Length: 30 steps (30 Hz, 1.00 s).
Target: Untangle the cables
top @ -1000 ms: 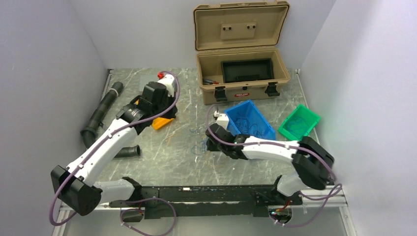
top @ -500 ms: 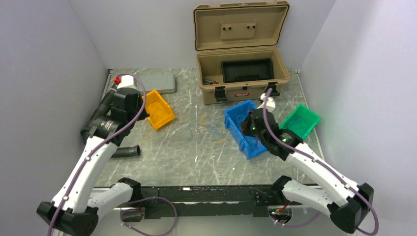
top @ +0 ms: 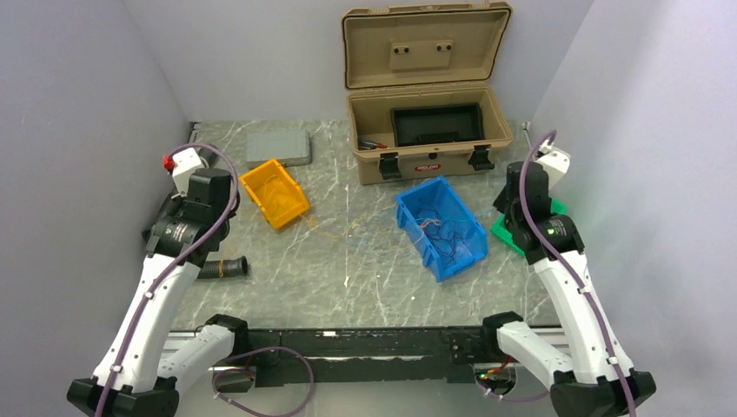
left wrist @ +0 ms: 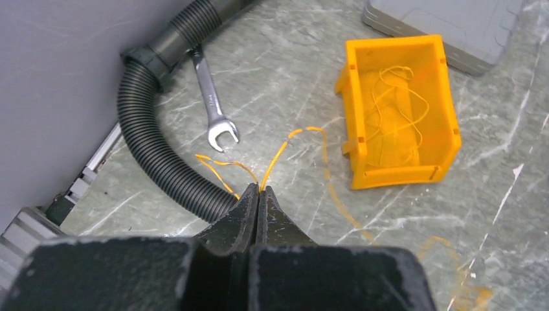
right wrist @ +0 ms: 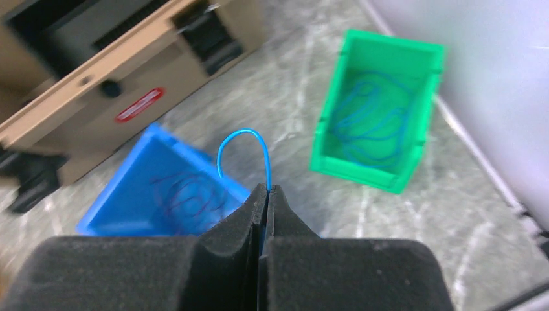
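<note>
**SORTING STEP: ONE WIRE HELD PER GRIPPER**

The left gripper (left wrist: 259, 192) is closed on a thin orange-yellow wire (left wrist: 285, 146). The orange-yellow plastic bin (left wrist: 396, 173) sits at upper right of that wrist view. The right gripper (right wrist: 265, 189) is closed on a thin blue wire (right wrist: 243, 135), with the green plastic bin (right wrist: 355, 171) at upper right. A faint cluster of cables (top: 365, 230) appears to lie mid-frame on the marbled grey worktop (top: 330, 278). Judged next move: carry each wire over its matching bin, then open.

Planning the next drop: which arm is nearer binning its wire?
Right. The right end effector holds a blue wire near the green bin of blue wires. The left end effector holds an orange wire trailing across the table.
</note>
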{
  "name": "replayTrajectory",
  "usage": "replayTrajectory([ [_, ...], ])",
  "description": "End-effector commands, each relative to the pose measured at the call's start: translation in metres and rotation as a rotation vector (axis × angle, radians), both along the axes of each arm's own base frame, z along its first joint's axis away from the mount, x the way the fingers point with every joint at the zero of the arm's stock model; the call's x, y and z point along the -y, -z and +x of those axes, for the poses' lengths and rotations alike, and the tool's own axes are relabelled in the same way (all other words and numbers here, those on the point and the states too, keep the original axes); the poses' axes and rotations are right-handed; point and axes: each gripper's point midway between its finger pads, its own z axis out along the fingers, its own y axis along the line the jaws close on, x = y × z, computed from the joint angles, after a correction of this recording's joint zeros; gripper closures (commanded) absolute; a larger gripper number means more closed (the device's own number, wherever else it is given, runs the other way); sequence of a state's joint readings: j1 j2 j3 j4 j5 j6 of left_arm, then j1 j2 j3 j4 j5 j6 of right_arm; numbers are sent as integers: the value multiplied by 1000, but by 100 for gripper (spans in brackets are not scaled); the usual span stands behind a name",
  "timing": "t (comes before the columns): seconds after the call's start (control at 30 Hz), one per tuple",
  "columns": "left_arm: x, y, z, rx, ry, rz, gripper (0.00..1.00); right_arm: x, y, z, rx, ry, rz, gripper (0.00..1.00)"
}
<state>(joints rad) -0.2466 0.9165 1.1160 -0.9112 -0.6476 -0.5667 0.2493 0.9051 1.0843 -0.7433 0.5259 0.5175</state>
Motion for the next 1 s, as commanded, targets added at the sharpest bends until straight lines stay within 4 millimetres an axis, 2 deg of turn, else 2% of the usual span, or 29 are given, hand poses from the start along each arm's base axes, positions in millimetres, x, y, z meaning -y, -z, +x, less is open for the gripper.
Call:
replayTrajectory([
  [0.0,-21,-13,-15,65,-115,22,100,46,-24,-6,18,173,-90,100],
  [0.2,-45,-26,-35,127,-249,42,100,94,-49,-13,58,448,-51,100],
  [0.27,-46,-27,-34,151,-237,45,100,97,-56,-7,74,445,-22,100],
  [0.33,-36,-26,-26,170,-155,38,100,92,-63,0,104,409,6,100],
  [0.43,-33,-21,-22,172,-127,34,100,98,-74,1,121,436,-2,100],
  [0.57,-46,-17,-32,115,-207,83,100,125,-88,-12,120,567,-44,100],
  [0.67,-54,-21,-41,113,-279,88,100,147,-92,-37,126,765,-45,100],
  [0.73,-50,-22,-37,137,-255,69,100,149,-97,-38,132,765,-62,100],
  [0.8,-26,-24,-16,161,-48,58,100,144,-103,-32,161,715,-41,100],
  [0.83,7,-25,1,186,179,23,100,137,-106,-26,174,643,-30,100],
  [0.87,41,-27,7,201,413,0,96,127,-112,-18,203,560,-14,100],
  [0.9,69,-31,7,226,613,3,83,113,-116,-9,227,444,1,100],
  [0.93,86,-34,6,255,698,-33,65,98,-124,-1,261,324,13,100],
  [0.97,96,-35,4,278,741,-66,54,80,-131,5,297,205,29,100],
])
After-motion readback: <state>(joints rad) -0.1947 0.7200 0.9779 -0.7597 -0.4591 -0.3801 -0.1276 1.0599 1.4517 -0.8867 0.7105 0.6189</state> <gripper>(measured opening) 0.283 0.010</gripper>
